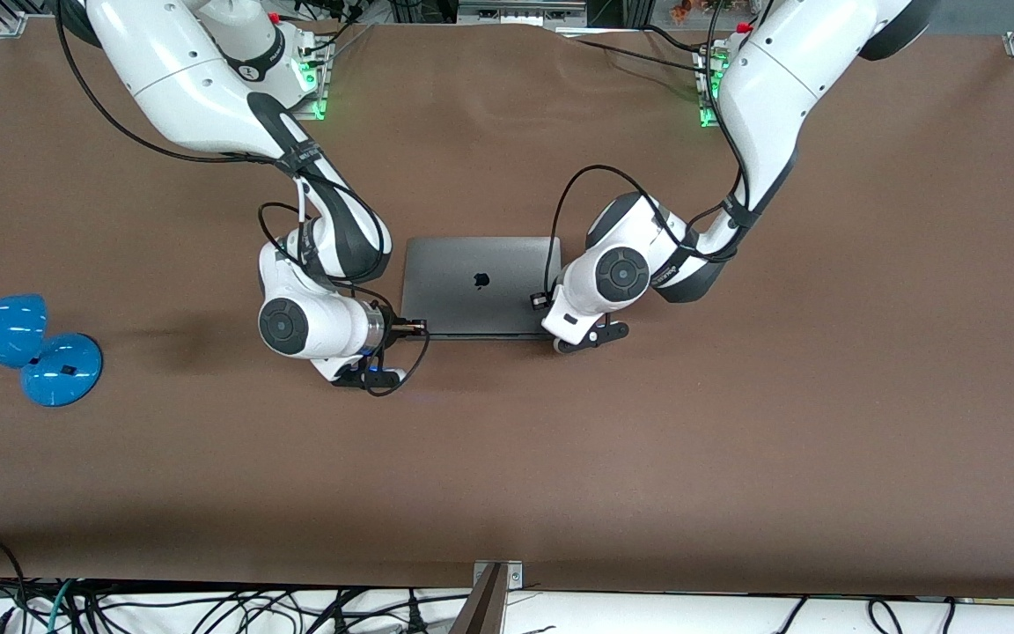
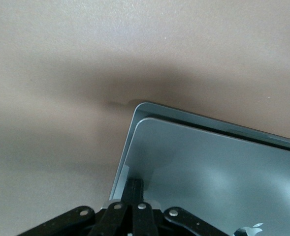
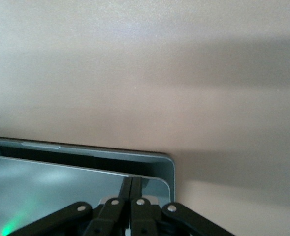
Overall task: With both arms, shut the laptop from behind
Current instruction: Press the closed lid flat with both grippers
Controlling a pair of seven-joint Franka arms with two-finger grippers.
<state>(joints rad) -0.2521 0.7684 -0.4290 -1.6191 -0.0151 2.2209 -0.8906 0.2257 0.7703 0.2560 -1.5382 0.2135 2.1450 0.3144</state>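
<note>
The space-grey laptop [image 1: 481, 282] lies mid-table with its lid, apple logo up, lowered almost flat onto its base. A thin dark gap between lid and base shows in both wrist views. My right gripper [image 1: 417, 328] is shut, with its fingertips pressed on the lid's corner at the right arm's end, near the edge closest to the front camera. In the right wrist view [image 3: 131, 183] the tips rest on the lid [image 3: 46, 191]. My left gripper [image 1: 542, 302] is shut and rests on the lid's corner at the left arm's end; it also shows in the left wrist view [image 2: 135, 186], on the lid [image 2: 213, 172].
A blue desk lamp [image 1: 23, 343] lies on the brown table [image 1: 560, 458] toward the right arm's end. A metal post [image 1: 491, 599] and loose cables sit at the table edge nearest the front camera.
</note>
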